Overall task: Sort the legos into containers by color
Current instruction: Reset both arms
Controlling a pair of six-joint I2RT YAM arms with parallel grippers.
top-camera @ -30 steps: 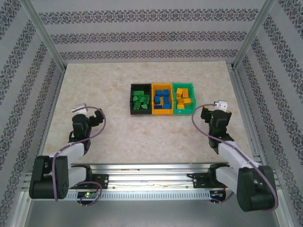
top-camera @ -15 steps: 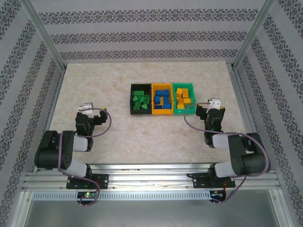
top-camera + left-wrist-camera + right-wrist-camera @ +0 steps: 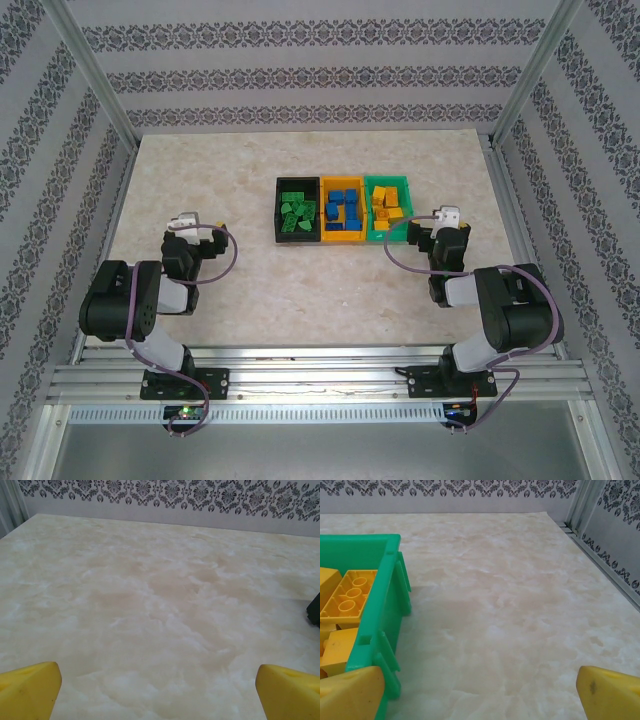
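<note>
Three containers stand in a row mid-table. The black bin (image 3: 278, 210) holds green legos (image 3: 297, 210), the yellow-orange bin (image 3: 342, 238) holds blue legos (image 3: 343, 208), and the green bin (image 3: 406, 205) holds yellow legos (image 3: 386, 207). My left gripper (image 3: 185, 225) sits low, well left of the bins. It is open in the left wrist view (image 3: 159, 695), with bare table between its yellow fingertips (image 3: 27, 690). My right gripper (image 3: 446, 222) is just right of the green bin (image 3: 390, 605). It is open (image 3: 480, 695), and yellow legos (image 3: 350, 597) lie inside the bin beside it.
The marble-patterned tabletop (image 3: 250, 270) is fenced by aluminium posts and patterned walls. The black bin's corner (image 3: 315, 610) shows at the right edge of the left wrist view. A metal rail (image 3: 600, 555) runs along the table's right side. Purple cables loop off both wrists.
Both arms have edged slightly forward with elbows raised. Each gripper has shifted slightly inward. The bins and legos have not moved.
</note>
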